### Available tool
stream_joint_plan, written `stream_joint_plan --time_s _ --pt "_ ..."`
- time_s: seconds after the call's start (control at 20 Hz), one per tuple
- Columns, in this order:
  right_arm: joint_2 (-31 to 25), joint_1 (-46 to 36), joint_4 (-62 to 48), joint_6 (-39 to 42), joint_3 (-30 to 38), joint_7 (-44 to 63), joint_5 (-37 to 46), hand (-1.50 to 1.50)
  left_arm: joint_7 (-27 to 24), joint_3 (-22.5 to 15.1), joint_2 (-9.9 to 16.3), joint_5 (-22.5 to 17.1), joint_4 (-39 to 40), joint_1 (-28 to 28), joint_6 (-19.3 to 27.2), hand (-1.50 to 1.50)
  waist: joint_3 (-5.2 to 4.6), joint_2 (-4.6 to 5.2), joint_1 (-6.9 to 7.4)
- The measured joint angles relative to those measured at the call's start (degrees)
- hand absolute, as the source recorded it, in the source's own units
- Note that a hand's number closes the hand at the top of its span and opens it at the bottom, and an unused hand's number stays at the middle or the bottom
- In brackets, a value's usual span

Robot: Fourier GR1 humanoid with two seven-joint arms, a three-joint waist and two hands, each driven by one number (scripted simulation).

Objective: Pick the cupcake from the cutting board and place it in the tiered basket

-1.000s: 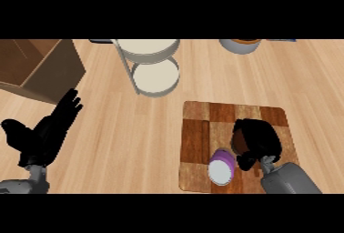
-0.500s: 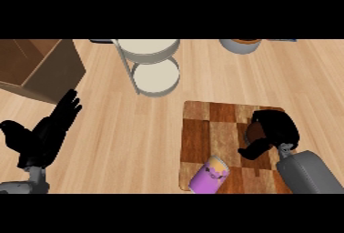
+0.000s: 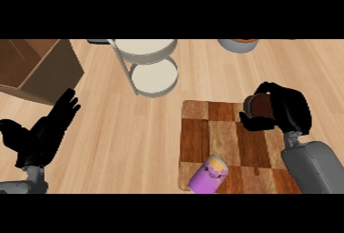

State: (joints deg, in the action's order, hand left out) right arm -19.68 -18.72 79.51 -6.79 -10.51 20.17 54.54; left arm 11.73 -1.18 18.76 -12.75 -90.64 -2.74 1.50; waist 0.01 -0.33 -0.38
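**A:** Where's the cupcake (image 3: pixel 209 174)? Is it in your right hand (image 3: pixel 280 111)?

**B:** Yes. A purple can lies tipped on its side on the cutting board (image 3: pixel 225 132), at the near edge. The can is back toward the wrist side of your right hand and off to its left, clearly apart from the fingers.

**A:** What's the right hand doing?

**B:** It's above the board's far right part with fingers and thumb curled in. They close on the cupcake. The brown patch between them is cupcake, not board.

**A:** And the left hand (image 3: pixel 42 135)?

**B:** It's flat with fingers spread, resting at the left edge of the view, nowhere near the board.

**A:** And the tiered basket (image 3: pixel 154 77)?

**B:** It's well ahead and left of your right hand. No cupcake in either tier.

**A:** How far along are you?

**B:** About halfway, I'd say. The pick is done but the place isn't. You need to carry the cupcake across to a tier.
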Motion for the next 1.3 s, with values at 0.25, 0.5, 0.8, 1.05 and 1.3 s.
stream_joint_plan --time_s 0.25,0.5,0.8,1.05,1.3 --pt "2.35 -0.27 11.24 -2.79 2.25 -2.19 -5.4 1.5 -1.38 -0.57 -1.18 1.3 1.09 0.63 0.52 0.0 -0.02 -0.03 -0.38" --pt "4.32 -2.99 21.14 2.53 1.76 2.48 -7.87 1.5 -0.57 -0.47 -1.54 1.7 0.3 0.46 0.08 0.0 -0.03 0.07 0.04" --pt "9.22 -15.24 21.51 10.37 -0.42 11.74 -7.6 1.5 -0.54 0.94 -1.24 1.61 1.93 -1.57 -1.43 0.0 -0.05 0.23 0.62" --pt "15.29 -25.34 14.41 10.87 -2.13 16.2 -5.04 1.5 -0.43 0.55 -2.75 2.53 2.28 -2.12 -1.21 0.0 -0.05 0.32 1.02" --pt "18.36 -34.86 3.25 7.05 -2.54 19.01 -5.58 1.5 -0.76 1.03 -2.74 3.01 2.24 -2.11 -2.03 0.0 -0.06 0.43 1.48"
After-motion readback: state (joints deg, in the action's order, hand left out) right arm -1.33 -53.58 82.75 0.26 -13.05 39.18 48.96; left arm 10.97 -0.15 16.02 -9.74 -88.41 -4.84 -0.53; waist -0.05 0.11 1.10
